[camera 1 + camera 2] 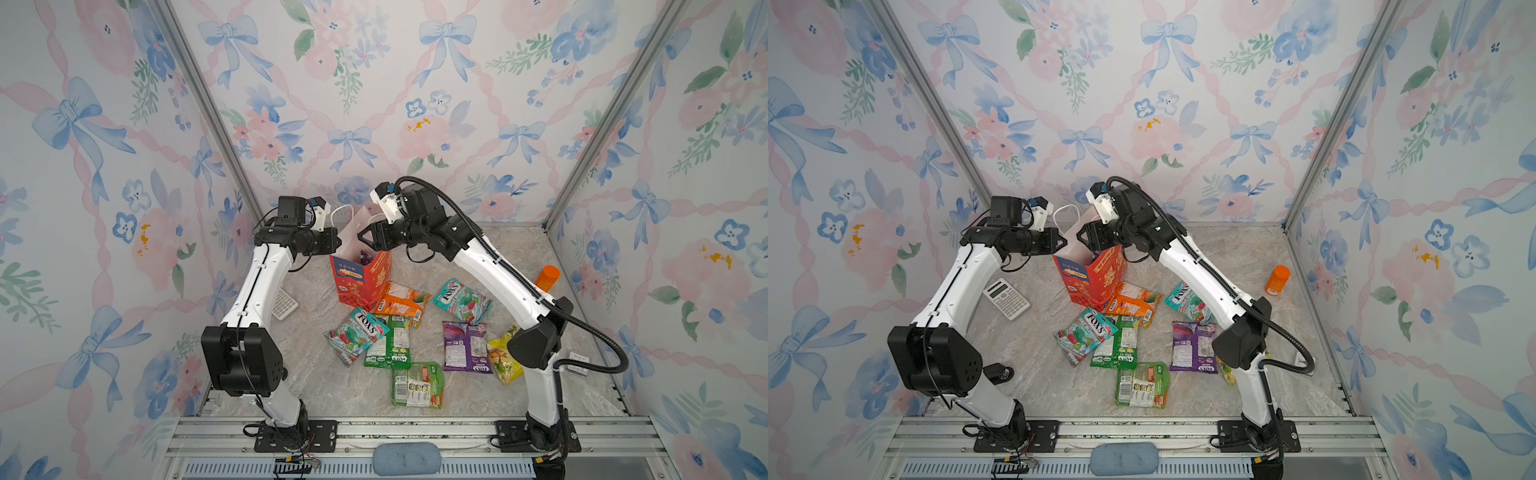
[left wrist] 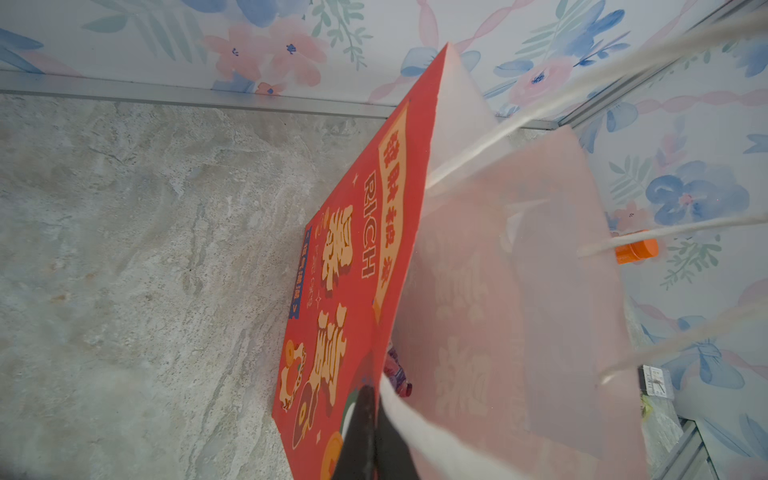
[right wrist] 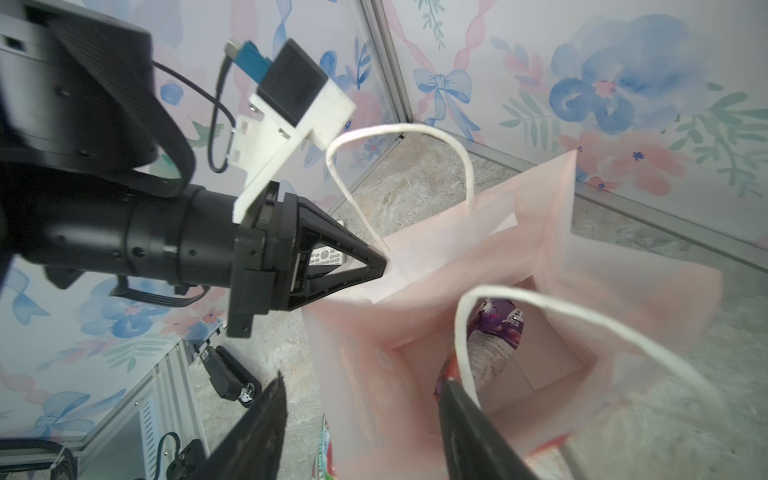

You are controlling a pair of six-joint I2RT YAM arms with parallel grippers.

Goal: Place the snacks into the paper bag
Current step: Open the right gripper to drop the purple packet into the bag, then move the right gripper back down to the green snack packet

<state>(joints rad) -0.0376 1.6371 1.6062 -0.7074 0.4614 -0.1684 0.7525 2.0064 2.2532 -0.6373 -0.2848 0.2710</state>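
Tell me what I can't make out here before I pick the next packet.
Inside the bag: right wrist view shows one purple packet, partly behind a cord handle; anything beneath is hidden.
Yellow packet: right arm covers part in both top views.
Calculator: left arm covers most in a top view.

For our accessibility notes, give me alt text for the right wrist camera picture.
The left gripper pinches the rim of the open paper bag, where a purple snack packet lies inside. The right gripper hovers open at the bag's mouth.
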